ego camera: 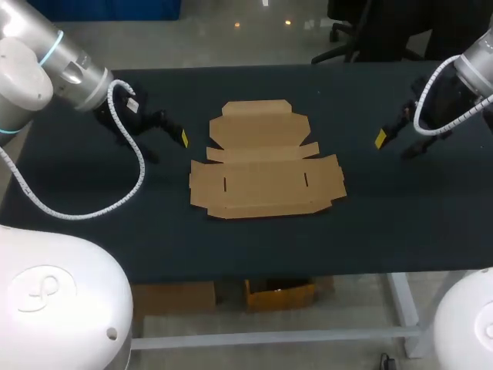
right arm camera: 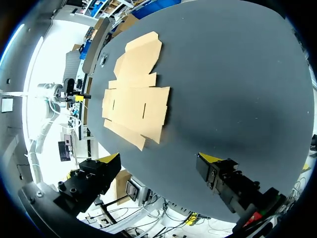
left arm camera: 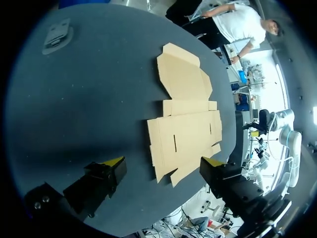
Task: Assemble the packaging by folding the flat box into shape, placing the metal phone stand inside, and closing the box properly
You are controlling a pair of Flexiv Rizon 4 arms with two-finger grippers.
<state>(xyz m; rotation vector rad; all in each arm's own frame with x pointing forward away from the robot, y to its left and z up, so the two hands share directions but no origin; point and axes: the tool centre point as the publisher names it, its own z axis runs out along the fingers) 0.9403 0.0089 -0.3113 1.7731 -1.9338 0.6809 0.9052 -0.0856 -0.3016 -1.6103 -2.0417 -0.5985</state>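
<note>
1. Unfolded flat box (ego camera: 266, 162) lying at the middle of the black tabletop (ego camera: 154, 239).
2. Left gripper (ego camera: 168, 146) well apart from it at the left, fingers seemingly spread.
3. Right gripper (ego camera: 394, 145) well apart at the right, one yellow tip showing.

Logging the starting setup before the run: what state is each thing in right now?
cardboard box: unfolded, lying flat.
metal phone stand: lying apart from the box, not packed.
left gripper: jaws open, empty.
right gripper: jaws open, empty.
</note>
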